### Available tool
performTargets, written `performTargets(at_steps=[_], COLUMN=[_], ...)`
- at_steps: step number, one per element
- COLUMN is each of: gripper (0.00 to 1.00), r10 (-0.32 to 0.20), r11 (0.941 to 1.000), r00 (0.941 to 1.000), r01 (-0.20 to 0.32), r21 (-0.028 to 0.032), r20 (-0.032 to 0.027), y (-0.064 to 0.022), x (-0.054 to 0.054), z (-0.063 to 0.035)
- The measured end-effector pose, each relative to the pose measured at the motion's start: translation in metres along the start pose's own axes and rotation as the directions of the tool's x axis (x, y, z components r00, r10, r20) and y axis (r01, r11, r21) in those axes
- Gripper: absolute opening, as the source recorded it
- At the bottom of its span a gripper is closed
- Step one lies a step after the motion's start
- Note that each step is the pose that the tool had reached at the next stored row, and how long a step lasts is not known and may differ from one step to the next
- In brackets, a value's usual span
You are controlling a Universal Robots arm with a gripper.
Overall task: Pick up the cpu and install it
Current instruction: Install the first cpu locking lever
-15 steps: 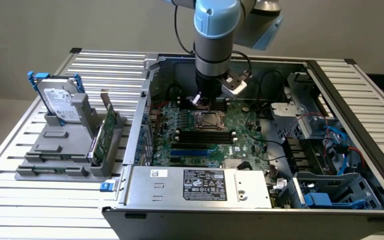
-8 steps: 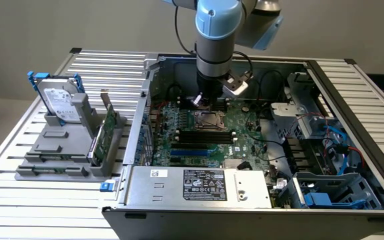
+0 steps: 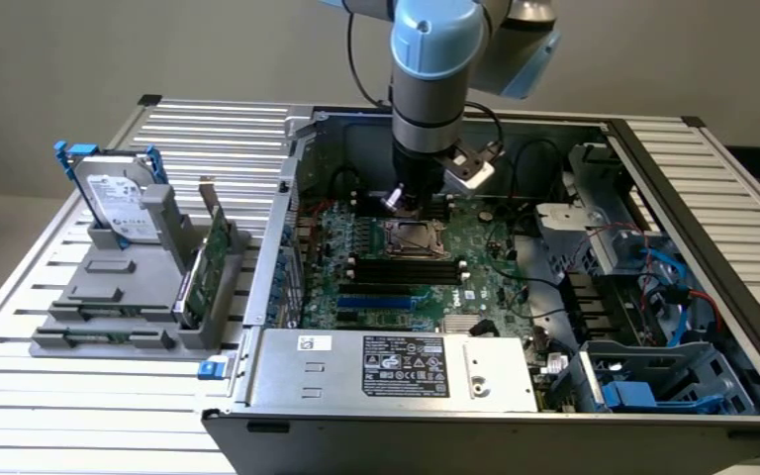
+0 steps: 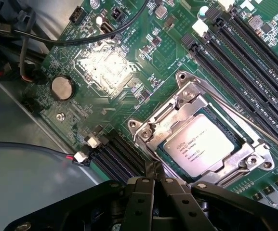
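CPU [image 4: 199, 144], a flat square chip with a matte silvery-grey top and faint printed lettering, lies seated in the socket [image 4: 247, 161] on the motherboard [image 4: 143, 103], just in front of the gripper's closed fingertips. A shiny, stamped metal frame with round screw heads at its corners rings the chip. The gripper [image 4: 154, 177] is fully closed and holds nothing; its black, bolted linkage arms meet in a narrow point close to the near edge of the socket frame, apart from the chip itself.

Beside the socket, to either side of the gripper, run long black memory slots [image 4: 254, 72] in parallel rows. Farther ahead sits a round, flat coin battery [image 4: 62, 87], and a glossy patch of board glares white under the light.

In the exterior view the arm [image 3: 430, 69], blue-capped and cylindrical, reaches down into the open grey steel case [image 3: 394, 396], with the gripper [image 3: 400, 203] low over the green board next to the socket [image 3: 414, 237]. Outside the case, well away from the gripper, a silver hard drive [image 3: 123, 206] stands upright in a grey rack [image 3: 116, 297] on the slatted table [image 3: 37, 396].
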State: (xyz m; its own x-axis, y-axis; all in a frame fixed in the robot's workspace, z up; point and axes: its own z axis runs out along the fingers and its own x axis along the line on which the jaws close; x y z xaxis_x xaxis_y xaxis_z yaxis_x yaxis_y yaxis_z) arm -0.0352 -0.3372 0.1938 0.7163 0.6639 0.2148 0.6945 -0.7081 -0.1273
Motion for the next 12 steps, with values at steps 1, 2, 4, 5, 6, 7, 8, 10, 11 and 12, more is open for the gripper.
performTargets(at_steps=[1,2,4,5,6,7,8,10,11,12], gripper=[0.11,0.11,0.11,0.11,0.11,0.11,0.11,0.11,0.11,0.11], r10=[0.0,0.0,0.0,0.0,0.0,0.0,0.0,0.0,0.0,0.0], r11=[1.0,1.0,1.0,1.0,1.0,1.0,1.0,1.0,1.0,1.0], r00=[1.0,1.0,1.0,1.0,1.0,1.0,1.0,1.0,1.0,1.0], r01=[0.0,0.0,0.0,0.0,0.0,0.0,0.0,0.0,0.0,0.0], r21=[-0.0002,-0.0003,-0.0007,-0.0009,-0.001,-0.001,-0.0009,-0.0008,-0.0008,-0.0008], r20=[0.0003,0.0005,0.0008,0.0009,0.0011,0.0011,0.0011,0.0011,0.001,0.0011], y=[0.0003,0.0006,0.001,0.0012,0.0014,0.0016,0.0018,0.0023,0.0026,0.003], x=[0.0003,0.0005,0.001,0.0013,0.0017,0.0022,0.0026,0.0034,0.0038,0.0043], z=[0.0001,0.0003,0.0005,0.0005,0.0006,0.0007,0.0007,0.0009,0.0009,0.001])
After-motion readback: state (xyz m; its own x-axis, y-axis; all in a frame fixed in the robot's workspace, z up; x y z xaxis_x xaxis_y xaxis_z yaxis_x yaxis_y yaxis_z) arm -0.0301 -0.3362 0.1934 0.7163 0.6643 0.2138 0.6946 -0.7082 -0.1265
